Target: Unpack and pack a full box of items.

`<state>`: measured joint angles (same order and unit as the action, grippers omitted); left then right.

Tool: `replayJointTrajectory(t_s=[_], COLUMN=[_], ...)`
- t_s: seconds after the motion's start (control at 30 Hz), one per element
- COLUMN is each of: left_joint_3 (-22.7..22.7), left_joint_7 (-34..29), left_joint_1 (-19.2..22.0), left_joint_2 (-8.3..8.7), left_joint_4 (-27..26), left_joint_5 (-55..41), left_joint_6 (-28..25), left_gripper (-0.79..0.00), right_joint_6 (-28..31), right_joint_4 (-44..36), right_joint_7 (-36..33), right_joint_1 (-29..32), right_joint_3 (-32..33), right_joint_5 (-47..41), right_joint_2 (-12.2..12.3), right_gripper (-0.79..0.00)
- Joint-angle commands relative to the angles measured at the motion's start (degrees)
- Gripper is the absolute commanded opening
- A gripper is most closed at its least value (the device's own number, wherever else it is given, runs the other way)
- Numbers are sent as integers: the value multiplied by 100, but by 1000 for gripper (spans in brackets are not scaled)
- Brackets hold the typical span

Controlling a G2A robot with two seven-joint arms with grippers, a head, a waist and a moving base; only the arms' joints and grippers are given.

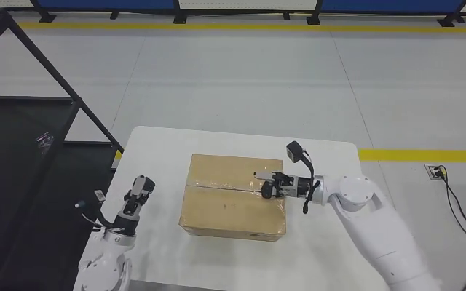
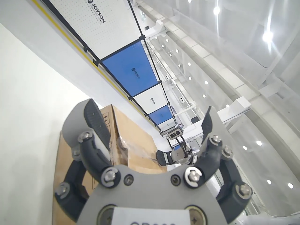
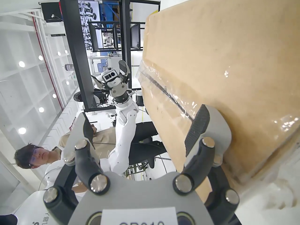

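A closed brown cardboard box (image 1: 231, 196), its flaps sealed along the centre seam with clear tape (image 3: 164, 90), sits in the middle of the white table (image 1: 160, 153). My right gripper (image 1: 263, 183) hovers at the box's right end over the taped seam, open, its finger pads facing each other across the gap. My left gripper (image 1: 138, 190) stands open and empty near the table's left edge, well left of the box (image 2: 131, 139). From the left wrist view the right gripper (image 2: 164, 158) shows beyond the box.
A black metal frame (image 1: 65, 94) stands to the left of the table. The floor behind carries a yellow line (image 1: 218, 26). Bare table surface lies in front of and behind the box.
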<state>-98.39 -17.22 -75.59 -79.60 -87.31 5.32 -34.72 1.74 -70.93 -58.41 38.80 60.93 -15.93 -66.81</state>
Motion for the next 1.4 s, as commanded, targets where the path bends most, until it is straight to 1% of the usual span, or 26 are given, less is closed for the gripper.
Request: replayJointTrajectory(t_s=[0.0, 0.3, 0.57, 0.67, 0.9, 1.13, 1.37], left_joint_3=[50, 273, 430, 519, 696, 847, 964], left_joint_7=[13, -9, -82, -99, -168, -193, -227], left_joint_1=[12, -36, -97, -95, -64, -23, 21], left_joint_2=[6, 36, 64, 69, 85, 102, 119], left_joint_4=[40, 135, 178, 206, 265, 321, 380], left_joint_5=[33, 114, 6, -27, -173, -199, -327], left_joint_6=[13, 14, 2, 6, -1, -6, -40], left_gripper=[0, 0, 0, 0, 0, 0, 0], right_joint_6=[25, 25, -15, -10, 29, 115, 162], right_joint_4=[-29, -73, 42, 155, 505, 839, 991], right_joint_7=[64, 337, 645, 762, 1275, 1420, 1538], right_joint_1=[8, -49, -256, -359, -627, -887, -1072], right_joint_3=[-37, -337, -765, -925, -1332, -1685, -1910], right_joint_5=[18, 3, -171, -314, -637, -844, -882], right_joint_2=[-12, -120, -313, -407, -683, -946, -1156], right_gripper=[0, 0, 0, 0, 0, 0, 0])
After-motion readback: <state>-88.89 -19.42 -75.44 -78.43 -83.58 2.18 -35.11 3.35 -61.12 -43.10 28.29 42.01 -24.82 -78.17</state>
